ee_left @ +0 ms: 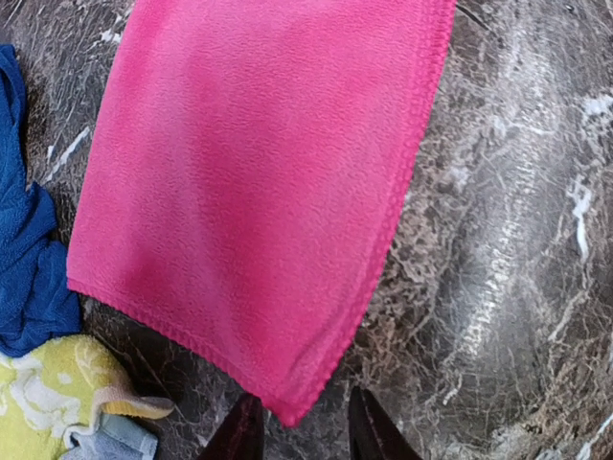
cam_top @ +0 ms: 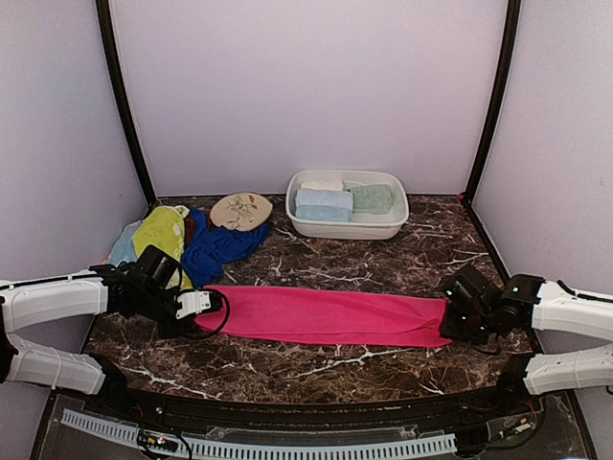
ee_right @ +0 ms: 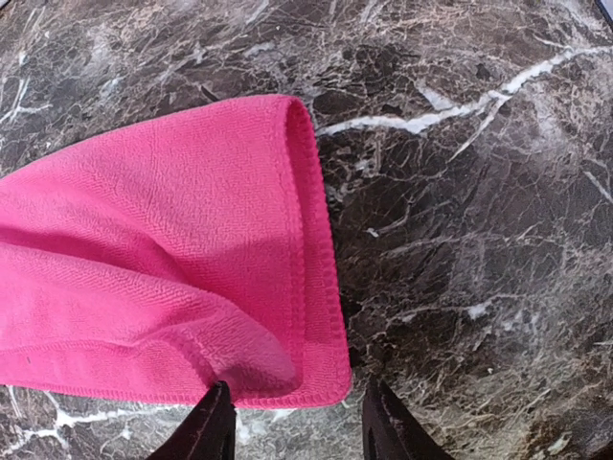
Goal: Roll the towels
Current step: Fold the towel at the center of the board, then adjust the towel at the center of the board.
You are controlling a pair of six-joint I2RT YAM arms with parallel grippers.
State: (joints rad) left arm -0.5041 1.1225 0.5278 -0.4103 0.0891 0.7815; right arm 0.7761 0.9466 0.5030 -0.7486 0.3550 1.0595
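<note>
A hot pink towel (cam_top: 326,316), folded into a long strip, lies flat across the middle of the table. My left gripper (cam_top: 205,305) is at its left end. In the left wrist view this gripper (ee_left: 305,433) is open, with the towel's near corner (ee_left: 292,402) lying between the fingertips. My right gripper (cam_top: 450,322) is at the right end. In the right wrist view this gripper (ee_right: 297,428) is open, just in front of the towel's hemmed end (ee_right: 287,383). A yellow-green towel (cam_top: 161,235), a royal blue towel (cam_top: 218,247) and a pale blue towel (cam_top: 123,245) lie heaped at the back left.
A white basin (cam_top: 388,225) at the back centre holds rolled pale blue (cam_top: 323,203) and mint (cam_top: 372,198) towels. An oval beige floral disc (cam_top: 240,211) lies beside the heap. Walls enclose the dark marble table (cam_top: 316,369) on three sides.
</note>
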